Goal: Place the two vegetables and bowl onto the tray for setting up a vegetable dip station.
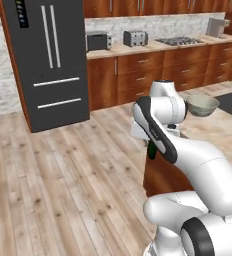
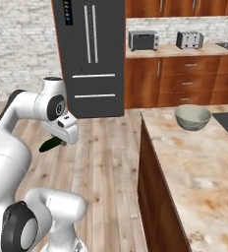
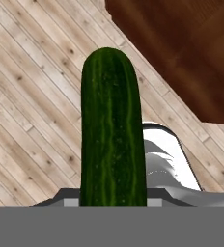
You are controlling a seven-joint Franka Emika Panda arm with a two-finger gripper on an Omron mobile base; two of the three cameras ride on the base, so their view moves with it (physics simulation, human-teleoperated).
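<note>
Fingers (image 2: 57,140) pinch dark green vegetable (image 3: 113,130) by one end, carried out over wood floor (image 1: 53,185), clear of island for transport. Bowl (image 2: 193,116) waits on tabletop (image 2: 194,162).

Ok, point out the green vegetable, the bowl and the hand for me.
green vegetable (image 3: 113,130): hand view, middle of its dark striped skin.
bowl (image 2: 193,118): right base view, its outer wall, on the stone counter.
hand (image 2: 57,141): right base view, where the vegetable sticks out from under it.
</note>
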